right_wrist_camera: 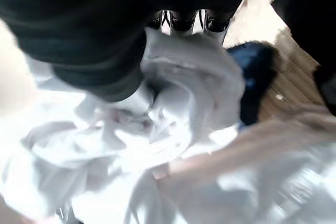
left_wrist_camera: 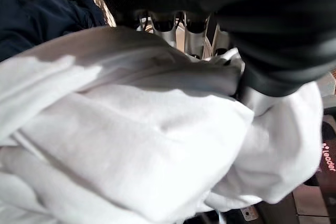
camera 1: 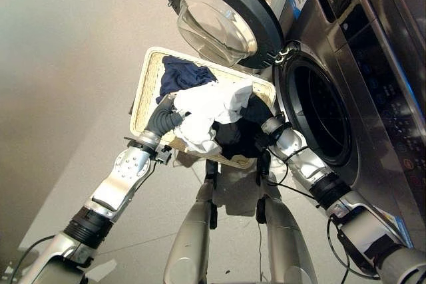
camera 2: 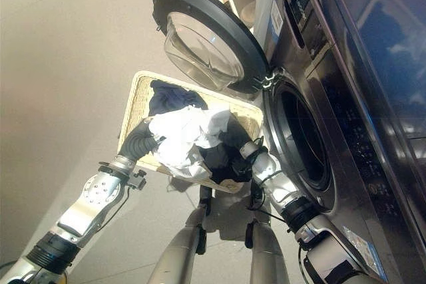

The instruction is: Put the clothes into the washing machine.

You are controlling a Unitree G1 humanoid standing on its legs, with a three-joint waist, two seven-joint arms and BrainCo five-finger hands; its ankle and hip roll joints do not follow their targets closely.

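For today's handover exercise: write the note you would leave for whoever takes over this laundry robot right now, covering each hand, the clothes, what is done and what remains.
Left hand: buried in the white garment, fingers hidden.
Right hand: at the white garment's other side, fingers hidden too.
The white garment is between both hands over the wicker basket; a navy and a black garment lie in the basket.
Done: washing machine door is open.
Left: carry the white garment into the drum, then fetch the navy and black pieces.
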